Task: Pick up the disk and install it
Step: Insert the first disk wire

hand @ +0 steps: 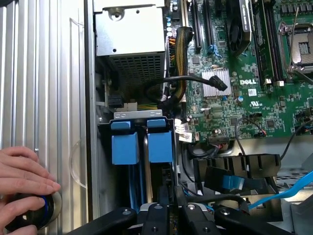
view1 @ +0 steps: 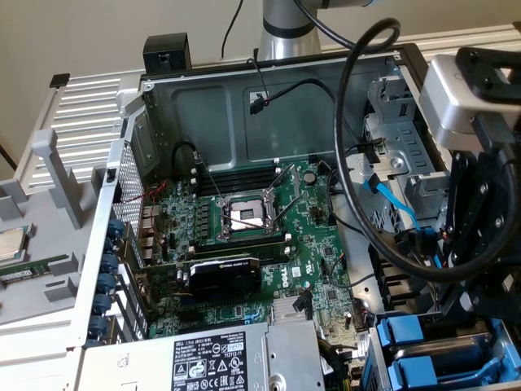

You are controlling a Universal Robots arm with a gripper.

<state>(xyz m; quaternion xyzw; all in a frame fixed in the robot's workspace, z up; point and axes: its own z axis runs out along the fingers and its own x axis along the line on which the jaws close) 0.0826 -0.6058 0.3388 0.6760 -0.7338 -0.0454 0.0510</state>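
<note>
The open computer case (view1: 244,114) lay on the ribbed grey surface (hand: 44,73), with its motherboard (hand: 230,107) and the grey power supply (view1: 269,358) bare to view. In the drive bay (hand: 137,115) beside the board, two blue-framed carriers stood on edge side by side. The one nearer the motherboard was straight in line with the hand, and I took it for the disk (hand: 160,144); it was already standing in its slot and looked most of the way in. The hand (hand: 172,198) hung just over the disk's outer end with its fingers drawn narrow, almost together. Whether they pinched the disk's thin edge or only pressed on it could not be told. The picking up therefore seemed done, and by my reckoning only the final seating was left. A person's fingers (hand: 29,183) rested on a small round dark object (hand: 39,215) on the surface outside the case. As for writing, DELL stood in white on the motherboard. The graphics card (view1: 224,273) bore a green mark that looked like NVIDIA. The power supply's black-and-white label (view1: 203,362) carried symbols and print too small to read.
</note>
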